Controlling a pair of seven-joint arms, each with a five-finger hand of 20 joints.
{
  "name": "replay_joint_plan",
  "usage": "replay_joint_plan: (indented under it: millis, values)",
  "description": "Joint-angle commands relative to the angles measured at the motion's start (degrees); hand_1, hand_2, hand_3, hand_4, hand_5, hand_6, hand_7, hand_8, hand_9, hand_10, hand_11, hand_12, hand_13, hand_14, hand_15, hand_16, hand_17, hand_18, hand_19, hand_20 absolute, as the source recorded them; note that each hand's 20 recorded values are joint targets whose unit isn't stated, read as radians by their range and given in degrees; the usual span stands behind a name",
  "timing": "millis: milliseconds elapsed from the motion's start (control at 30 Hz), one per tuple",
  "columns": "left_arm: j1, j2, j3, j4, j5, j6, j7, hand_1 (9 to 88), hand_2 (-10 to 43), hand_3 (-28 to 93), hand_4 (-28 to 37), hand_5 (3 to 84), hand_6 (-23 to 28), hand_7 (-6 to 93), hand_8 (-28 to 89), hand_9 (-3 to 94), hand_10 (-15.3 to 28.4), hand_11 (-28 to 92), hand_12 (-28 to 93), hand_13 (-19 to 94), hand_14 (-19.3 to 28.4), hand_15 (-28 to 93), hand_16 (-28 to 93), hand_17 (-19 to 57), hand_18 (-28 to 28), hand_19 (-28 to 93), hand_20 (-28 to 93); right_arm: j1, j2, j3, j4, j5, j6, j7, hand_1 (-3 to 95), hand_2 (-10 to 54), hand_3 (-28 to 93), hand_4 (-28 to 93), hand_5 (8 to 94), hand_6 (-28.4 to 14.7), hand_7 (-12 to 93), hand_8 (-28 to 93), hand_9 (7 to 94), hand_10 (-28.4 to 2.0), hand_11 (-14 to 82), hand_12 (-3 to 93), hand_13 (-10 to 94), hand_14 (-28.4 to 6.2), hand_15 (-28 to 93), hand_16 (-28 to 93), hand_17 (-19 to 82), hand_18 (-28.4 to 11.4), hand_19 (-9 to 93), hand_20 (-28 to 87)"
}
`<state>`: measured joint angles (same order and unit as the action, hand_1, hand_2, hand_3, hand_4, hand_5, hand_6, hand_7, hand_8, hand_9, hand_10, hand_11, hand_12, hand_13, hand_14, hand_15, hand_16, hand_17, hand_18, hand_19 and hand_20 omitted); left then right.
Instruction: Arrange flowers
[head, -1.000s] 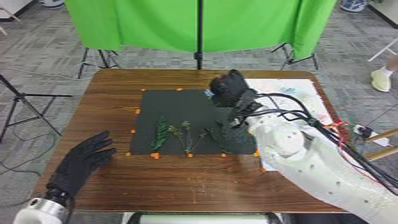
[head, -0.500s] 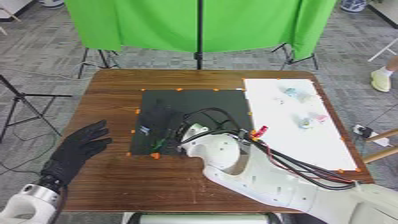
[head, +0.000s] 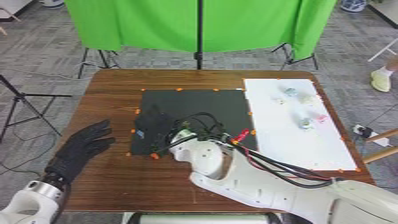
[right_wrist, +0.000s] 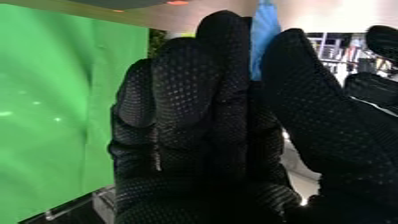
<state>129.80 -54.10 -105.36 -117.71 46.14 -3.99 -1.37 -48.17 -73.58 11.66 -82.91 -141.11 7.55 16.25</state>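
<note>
Paper (head: 302, 150): white sheet on the right side of the table (head: 115, 102), just beside the black mat (head: 224, 106).
Flowers on the paper: a blue flower (head: 290, 92) nearer the far end, a pink flower (head: 322, 119) nearer the middle; others too pale and small to tell apart.
Right hand (head: 155, 122): over the left part of the mat, its arm crossing above the mat's near right corner.
Right fingers: straight and close together, thumb across from them, with a narrow gap that holds the blue piece.
Blue piece (right_wrist: 265, 42): pinched between fingers and thumb, its end poking past them; what kind of flower part it is, I cannot tell.
Left hand (head: 80, 147): at the table's left side, well apart from the mat, fingers loosely straight.
Orange tape (head: 155, 155): small bits around the mat's edges.
Curtain (head: 253, 25): green, behind the table.
</note>
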Motion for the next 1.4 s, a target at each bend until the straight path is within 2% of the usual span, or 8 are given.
replay_joint_plan:
  millis: [33,200,400,700,833,1200,1267,1400]
  values:
    - [-0.40,-0.15,0.85,0.72,0.77,-0.69,-1.07,24.3,0.0,70,-28.3,30.5,4.8,17.2,-10,26.1,11.3,22,14,22,13.4,46,-4,-11.3,20.9,52,3,1.71,-0.95,-0.63,1.49,-1.81,-0.21,2.05,46.0,-9.5,84,-28,71.0,3.1,50,-13,86.9,-3.4,19.6,46.6,78,-0.7,54,37,28,-16.0,75,43]
    - [-0.26,-0.42,1.09,0.78,0.70,-0.96,-1.12,24.3,0.0,70,-28.3,30.5,4.8,17.3,-10,26.0,11.2,22,14,21,13.4,46,-4,-11.3,20.8,52,3,1.77,-0.91,-0.48,1.16,-1.71,-3.23,3.58,41.6,-9.5,81,-28,66.6,2.6,50,-13,82.8,-3.7,20.5,45.3,74,-1.0,57,34,27,-16.2,75,43]
    - [-0.04,-0.51,1.04,0.75,0.76,-1.02,-0.87,24.3,0.0,70,-28.3,30.4,4.8,17.3,-10,26.0,11.2,22,14,21,13.4,46,-4,-11.3,20.8,52,3,1.69,-0.91,0.01,1.07,-1.76,-5.12,4.62,35.0,-9.5,82,-28,63.8,2.7,46,-13,74.6,-6.0,34.5,33.8,71,-2.0,62,27,25,-16.4,75,44]
    - [0.75,-0.94,0.92,0.74,0.77,-1.11,-0.18,24.2,0.0,70,-28.3,30.5,4.8,17.3,-11,26.0,11.3,22,14,21,13.3,46,-4,-11.4,20.8,52,3,1.23,-0.55,1.22,-0.37,-1.36,-5.47,4.96,32.0,-9.5,85,-28,62.6,2.7,41,-14,69.7,-6.9,39.3,29.3,68,-2.5,64,26,24,-16.8,74,44]
    - [0.83,-1.02,0.96,0.76,0.86,-1.42,-0.07,24.2,0.0,70,-28.3,30.4,4.8,17.3,-11,26.0,11.3,22,14,21,13.4,46,-4,-11.4,20.8,52,3,0.54,-0.54,2.13,-1.06,-1.48,-5.02,4.94,29.5,-9.5,88,-28,61.8,3.1,39,-23,67.4,-7.6,42.7,25.2,68,-2.7,64,26,24,-17.0,75,45]
    - [1.40,-1.33,0.84,0.72,0.84,-1.30,0.57,24.2,0.0,70,-28.3,30.5,4.9,17.2,-10,26.0,11.3,22,14,21,13.4,46,-4,-11.4,20.8,52,4,-0.49,-0.11,4.15,-2.70,-0.57,-6.29,2.80,24.2,-9.5,86,-28,59.4,2.1,38,-24,64.3,-8.7,43.2,24.9,66,-3.5,66,26,22,-17.6,74,45]
    - [2.01,-1.76,0.59,0.45,0.87,-1.17,0.93,24.2,0.0,70,-28.3,30.5,4.9,17.2,-10,25.9,11.4,22,14,21,13.4,46,-4,-11.4,20.8,52,4,-1.39,0.35,6.37,-4.25,-0.82,-7.66,2.24,22.6,-9.5,86,-28,58.4,1.9,37,-24,63.1,-9.0,43.0,24.9,65,-3.7,66,26,22,-17.8,74,45]
    - [3.99,-2.97,-0.38,-0.15,0.95,-0.55,2.29,24.3,0.1,70,-28.3,30.5,4.9,17.3,-10,25.9,11.3,22,14,21,13.4,46,-4,-11.4,20.8,52,4,-1.97,4.83,11.21,-8.80,2.02,-5.84,1.31,21.1,-8.8,87,-28,55.8,1.5,37,-23,60.8,-9.1,43.2,24.6,63,-4.2,66,25,21,-18.0,74,46]
